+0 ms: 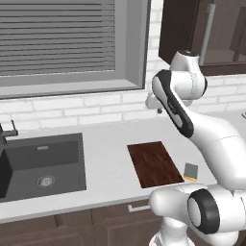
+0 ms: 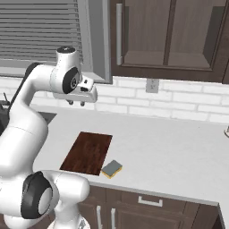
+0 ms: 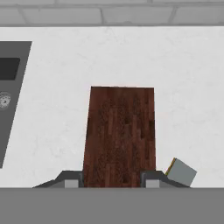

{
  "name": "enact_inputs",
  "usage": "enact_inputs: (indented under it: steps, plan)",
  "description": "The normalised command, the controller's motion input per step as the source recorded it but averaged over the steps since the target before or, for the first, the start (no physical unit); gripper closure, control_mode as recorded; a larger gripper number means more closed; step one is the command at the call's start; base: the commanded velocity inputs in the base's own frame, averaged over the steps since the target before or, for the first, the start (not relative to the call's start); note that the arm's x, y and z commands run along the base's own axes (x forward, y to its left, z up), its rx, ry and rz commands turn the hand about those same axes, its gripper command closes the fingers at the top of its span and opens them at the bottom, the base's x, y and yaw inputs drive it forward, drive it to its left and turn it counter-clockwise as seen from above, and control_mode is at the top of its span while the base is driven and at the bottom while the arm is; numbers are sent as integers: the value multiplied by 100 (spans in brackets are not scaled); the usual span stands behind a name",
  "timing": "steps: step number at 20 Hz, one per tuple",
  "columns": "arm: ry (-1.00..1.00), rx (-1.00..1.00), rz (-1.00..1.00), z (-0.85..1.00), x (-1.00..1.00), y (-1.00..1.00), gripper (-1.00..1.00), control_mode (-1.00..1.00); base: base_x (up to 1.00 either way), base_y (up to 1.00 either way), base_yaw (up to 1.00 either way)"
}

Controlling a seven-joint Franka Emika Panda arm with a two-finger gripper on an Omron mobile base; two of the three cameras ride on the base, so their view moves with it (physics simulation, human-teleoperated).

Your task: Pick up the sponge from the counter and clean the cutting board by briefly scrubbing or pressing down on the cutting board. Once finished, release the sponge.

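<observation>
The gripper (image 2: 76, 103) hangs high above the counter (image 2: 179, 147), its two fingers (image 3: 70, 179) spread apart with nothing between them. Far below the fingers lies the cutting board (image 3: 120, 131), flat on the worktop. The sponge (image 3: 181, 172) (grey-green top, yellow edge) rests on the counter just beside the board's near right corner, outside the right fingertip and apart from it.

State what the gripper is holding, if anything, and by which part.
Nothing. The gripper hangs open, high above the cutting board; the sponge lies on the counter by the board's near corner.
</observation>
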Motion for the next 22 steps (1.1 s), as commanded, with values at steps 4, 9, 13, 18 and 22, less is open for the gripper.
enact_inputs:
  steps: [4, 9, 13, 18, 22]
  plan:
    - [-1, 1, 0, 0, -5, -9, -100, -100, 0, 0, 0]
    - [-3, 4, -2, 0, -38, -33, -100, -100, 0, 0, 0]
    - [-20, 6, -7, -14, -70, -49, -100, -100, 0, 0, 0]
    - [-9, 0, -15, -38, -54, -15, -100, -100, 0, 0, 0]
    - [0, 0, -25, -58, -17, -14, -100, -100, 0, 0, 0]
